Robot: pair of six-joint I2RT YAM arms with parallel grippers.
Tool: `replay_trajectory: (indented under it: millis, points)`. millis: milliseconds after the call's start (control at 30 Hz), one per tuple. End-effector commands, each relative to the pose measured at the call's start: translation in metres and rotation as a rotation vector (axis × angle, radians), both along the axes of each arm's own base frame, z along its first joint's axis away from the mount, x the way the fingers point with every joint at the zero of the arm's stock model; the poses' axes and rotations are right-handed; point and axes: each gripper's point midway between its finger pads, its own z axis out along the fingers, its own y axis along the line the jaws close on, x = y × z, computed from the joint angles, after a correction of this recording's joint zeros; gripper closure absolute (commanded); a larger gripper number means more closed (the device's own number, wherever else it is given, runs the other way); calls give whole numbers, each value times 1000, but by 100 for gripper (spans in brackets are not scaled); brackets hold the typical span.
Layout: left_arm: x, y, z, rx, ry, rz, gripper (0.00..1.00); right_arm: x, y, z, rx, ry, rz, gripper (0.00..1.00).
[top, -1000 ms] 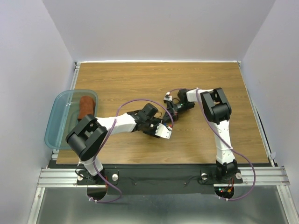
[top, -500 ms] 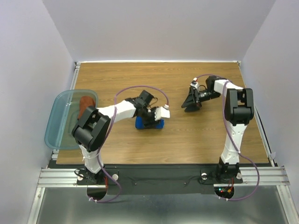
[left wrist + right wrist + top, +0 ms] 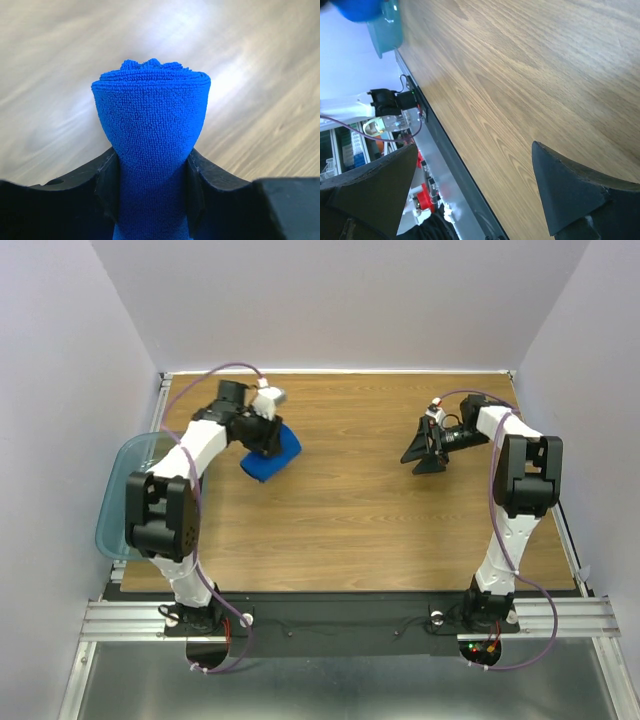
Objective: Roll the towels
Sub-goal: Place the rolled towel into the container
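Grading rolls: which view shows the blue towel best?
Left wrist: the rolled blue towel fills the frame, layered end visible, clamped in the left gripper. Top external: small, partly under that gripper. Right wrist: only a blue corner blur.

Left arm (image 3: 195, 445) & right arm (image 3: 500, 545): white tubes, black joints. Thin purple cable (image 3: 235, 367) loops behind each tool. Left tool (image 3: 265, 440), right tool (image 3: 424, 455): black wedge fingers (image 3: 570, 195).
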Motion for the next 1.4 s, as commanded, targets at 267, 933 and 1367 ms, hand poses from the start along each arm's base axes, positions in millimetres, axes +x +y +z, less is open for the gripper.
replay_trajectory:
  millis: [267, 933, 1367]
  points:
    - [28, 208, 170, 282, -433, 694, 100, 4, -8, 11, -45, -34, 6, 0]
    - [-18, 397, 75, 947, -372, 1114, 100, 15, -14, 16, -93, -21, 0, 0]
    - [5, 386, -19, 880, -268, 911, 100, 10, -18, 6, -126, 13, 6, 0]
